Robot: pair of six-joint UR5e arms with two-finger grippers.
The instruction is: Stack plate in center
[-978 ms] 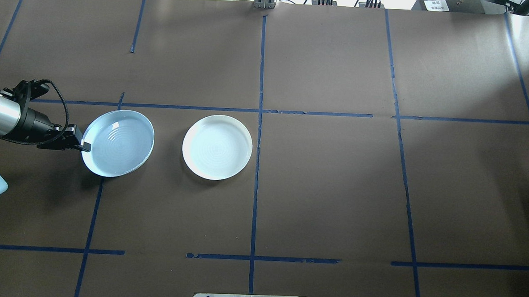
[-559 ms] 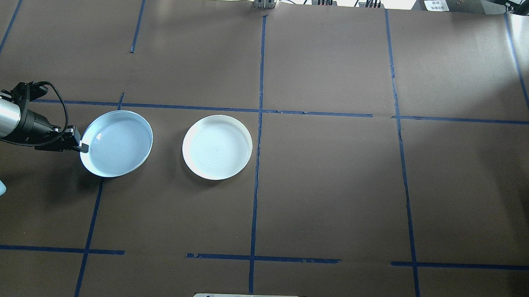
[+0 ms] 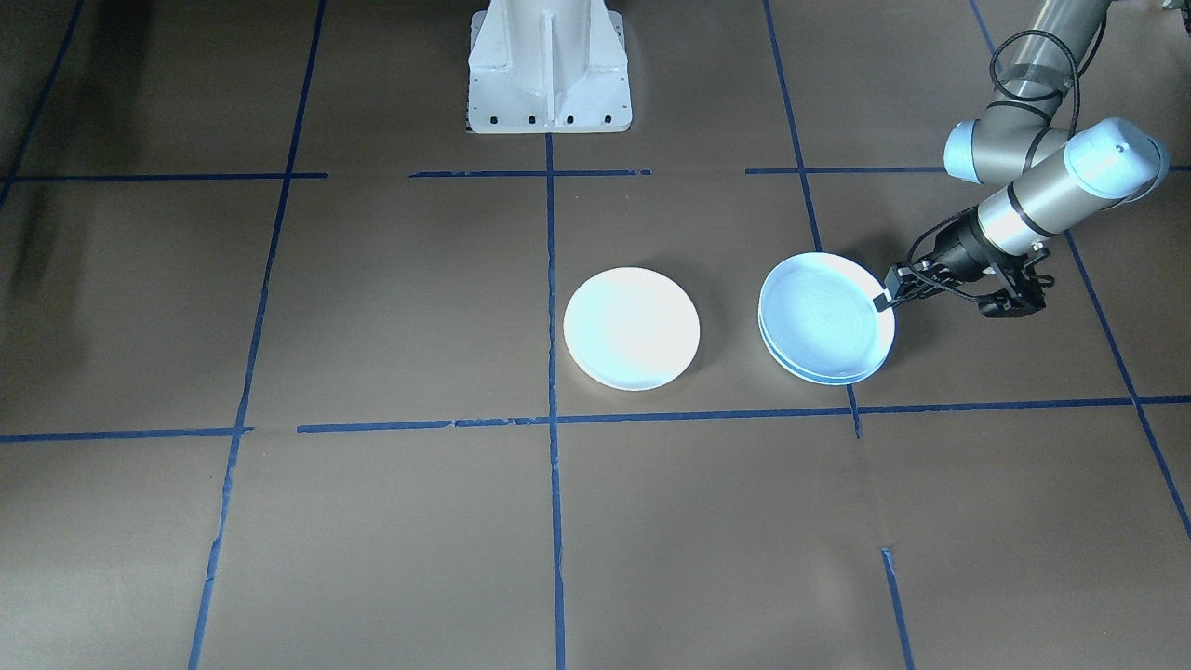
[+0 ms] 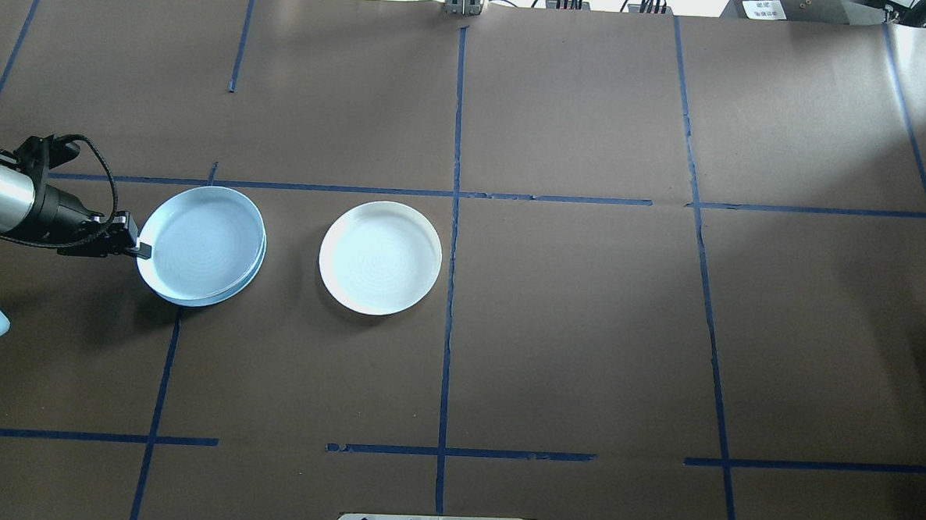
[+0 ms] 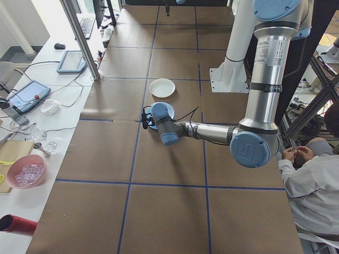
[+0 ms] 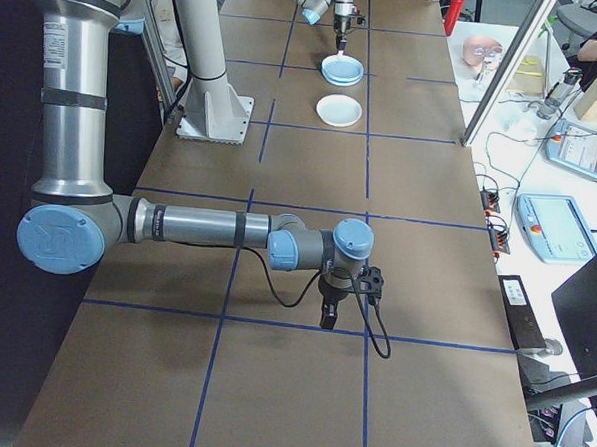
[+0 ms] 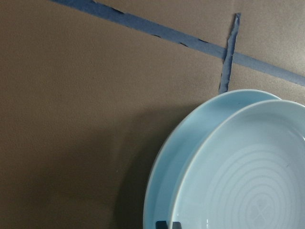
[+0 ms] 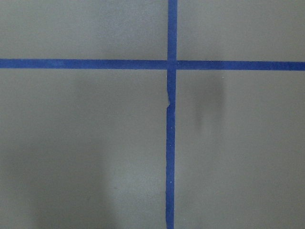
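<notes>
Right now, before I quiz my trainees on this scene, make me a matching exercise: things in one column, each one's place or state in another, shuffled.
1. upper light blue round plate
2. lower light blue round plate
3. white round plate
4. right gripper

A. over a blue tape crossing, far from the plates
B. rim pinched by the left gripper
C. alone, beside the centre tape line
D. on the table, beneath another plate

Pairs: 1-B, 2-D, 3-C, 4-A
</notes>
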